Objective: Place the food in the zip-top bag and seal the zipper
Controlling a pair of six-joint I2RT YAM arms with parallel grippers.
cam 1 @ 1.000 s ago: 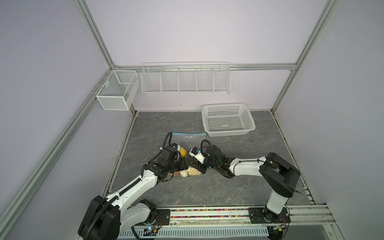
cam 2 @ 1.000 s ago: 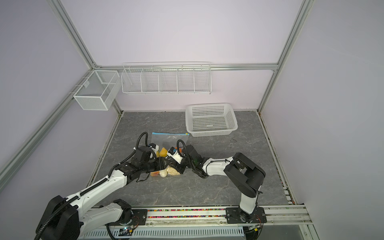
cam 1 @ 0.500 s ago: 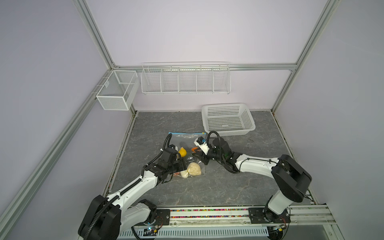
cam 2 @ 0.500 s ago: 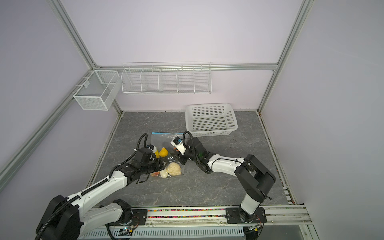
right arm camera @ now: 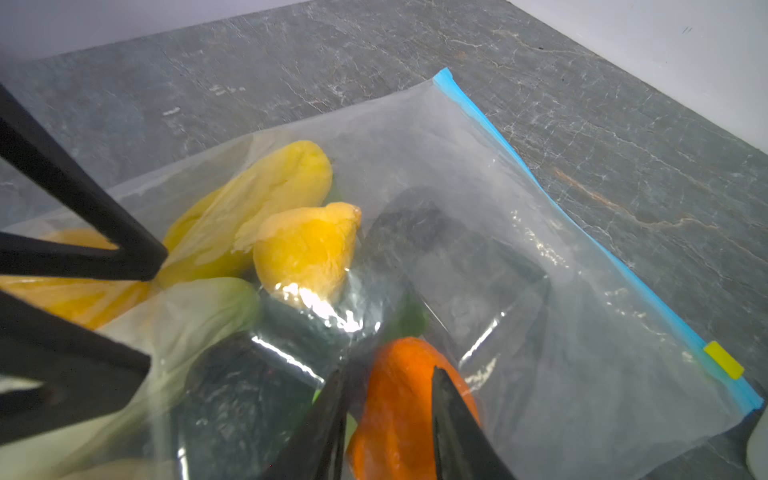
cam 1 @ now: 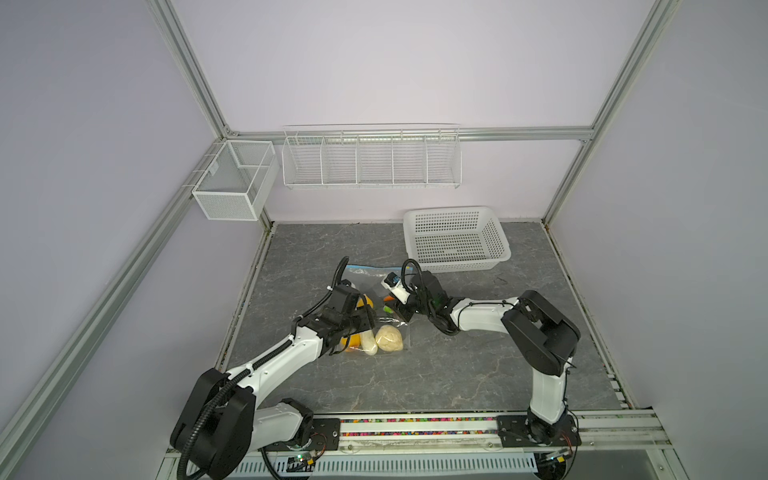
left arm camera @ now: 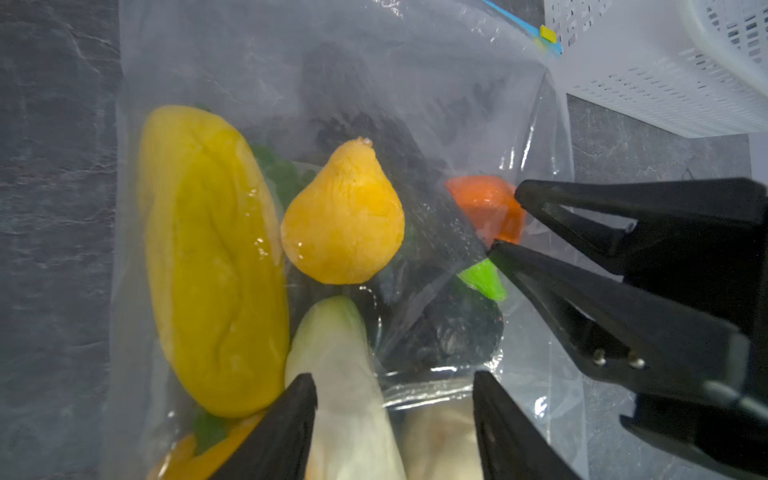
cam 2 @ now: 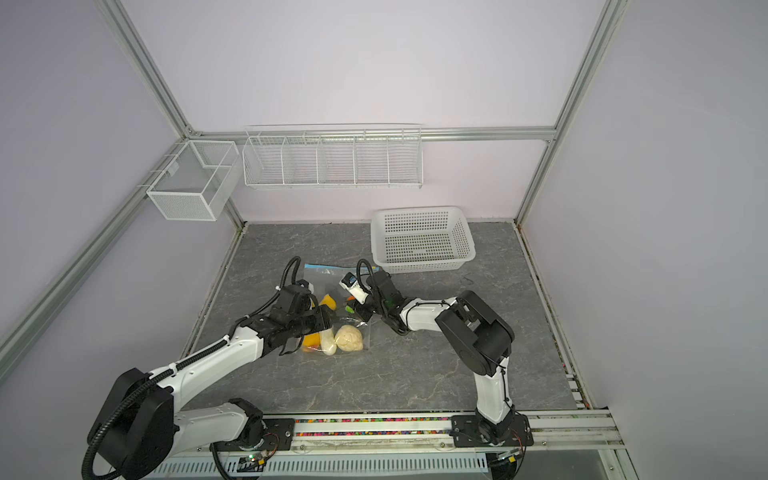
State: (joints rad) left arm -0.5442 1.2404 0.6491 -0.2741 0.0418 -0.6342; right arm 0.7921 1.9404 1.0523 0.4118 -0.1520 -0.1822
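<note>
I am seeing the food (left arm camera: 345,220) lying inside the zip-top bag (right arm camera: 582,332) at mid-table. The zipper (right arm camera: 469,104) is running left to right along the bag's far edge, beyond both grippers. Its yellow slider (right arm camera: 723,359) is sitting at the right end, nearer the right arm. The right gripper (right arm camera: 386,370) is straddling an orange piece (right arm camera: 395,399); I cannot tell whether it is pinching. The left gripper (left arm camera: 390,376) is hovering, jaws apart, over a white oblong piece (left arm camera: 332,353). The white basket (cam 1: 498,245) is crowding the slider end.

White oblong piece (left arm camera: 332,353): lower end cut off at view's edge, between left end effector (left arm camera: 394,377) fingers.
Orange piece (right arm camera: 395,419): cropped below; right end effector (right arm camera: 388,372) grip on it unclear.
Dark pieces (right arm camera: 457,257): blurred through zip-top bag (right arm camera: 602,332).
Basket (left arm camera: 665,83): cropped.
</note>
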